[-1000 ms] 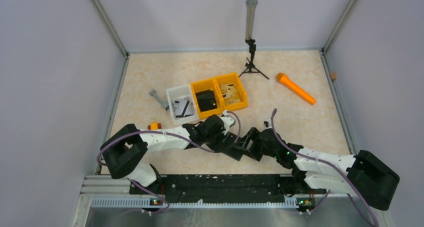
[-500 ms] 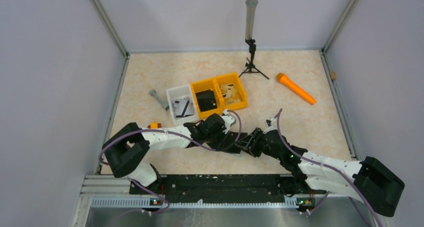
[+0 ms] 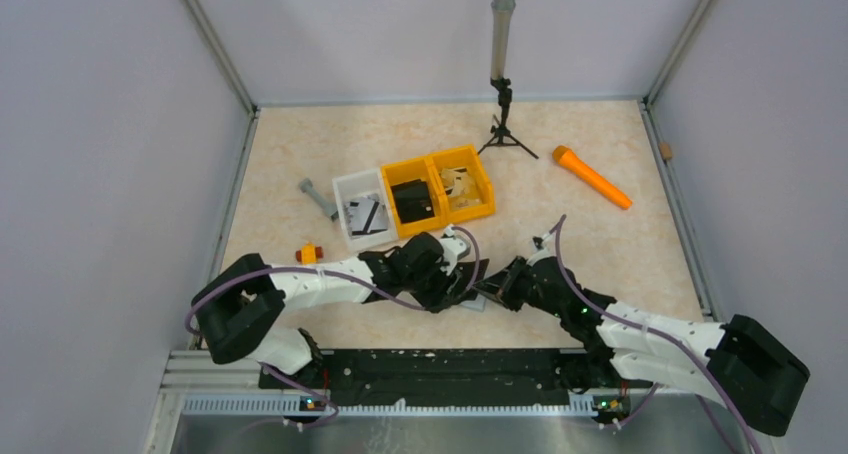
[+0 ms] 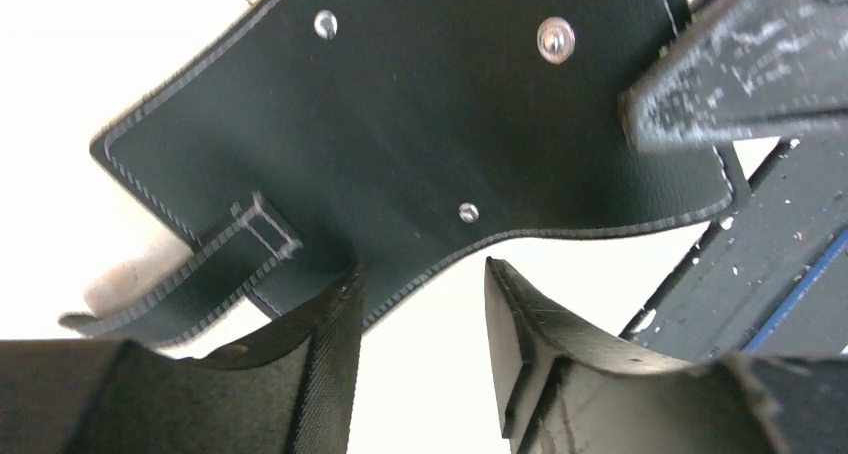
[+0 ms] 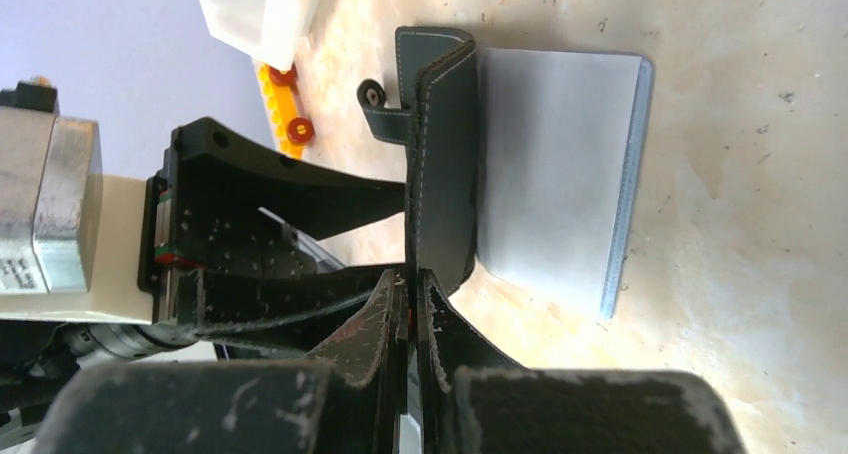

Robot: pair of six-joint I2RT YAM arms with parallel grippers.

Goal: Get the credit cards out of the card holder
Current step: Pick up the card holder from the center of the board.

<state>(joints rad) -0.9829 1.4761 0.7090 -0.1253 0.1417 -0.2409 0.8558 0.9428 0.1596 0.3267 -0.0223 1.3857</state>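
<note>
My left claw [image 4: 420, 286]: fingers apart, gripping nothing, tips just below the black stitched leather-look folding card holder [image 4: 420, 104]. Print on its silver motor [image 5: 40, 209]: unreadable. Holder's pale lining half lies flat on beige table [image 5: 760, 224]; my right claw [image 5: 412, 286] pinches the upright flap.

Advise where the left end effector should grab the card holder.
Probably the stitched free edge of the card holder, on its upright black flap beside the strap, coming edge-on. That flap stands thin and vertical, so the left end effector can straddle it; the pale half lies flat on the table. Keep clear of the right end effector, shut on the flap's near end.
</note>
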